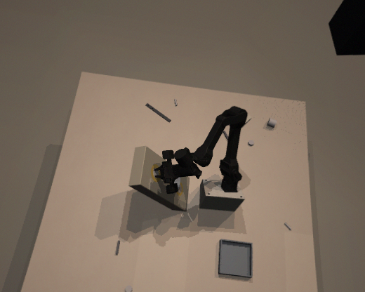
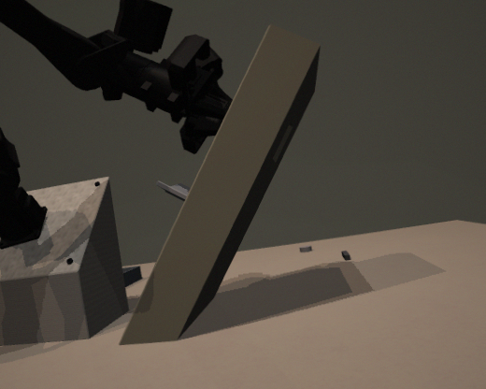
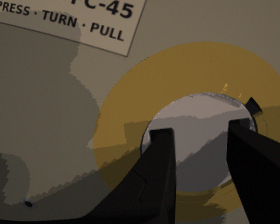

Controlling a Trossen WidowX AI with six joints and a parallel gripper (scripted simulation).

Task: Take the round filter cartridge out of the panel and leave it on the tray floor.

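The round grey filter cartridge (image 3: 198, 160) sits inside the yellow ring (image 3: 128, 95) on the tilted service panel (image 1: 139, 165) (image 2: 227, 187) (image 3: 36, 100). My gripper (image 1: 156, 173) (image 3: 196, 135) is shut on the cartridge, one fingertip in each dark slot of its face. A dark notch (image 3: 253, 106) shows at the ring's inner edge, upper right of the cartridge. How far the cartridge stands out of the panel cannot be told. In the exterior view the panel's edge hides the fingertips and cartridge. The square grey tray (image 1: 235, 260) lies at the lower right in the top view.
The arm's block-shaped base (image 1: 221, 202) (image 2: 35, 309) stands between panel and tray side. A grey piece (image 2: 175, 189) sticks out from the panel's face below the gripper. A long bar (image 1: 158, 112), a small cylinder (image 1: 271, 123) and several small pieces lie on the table.
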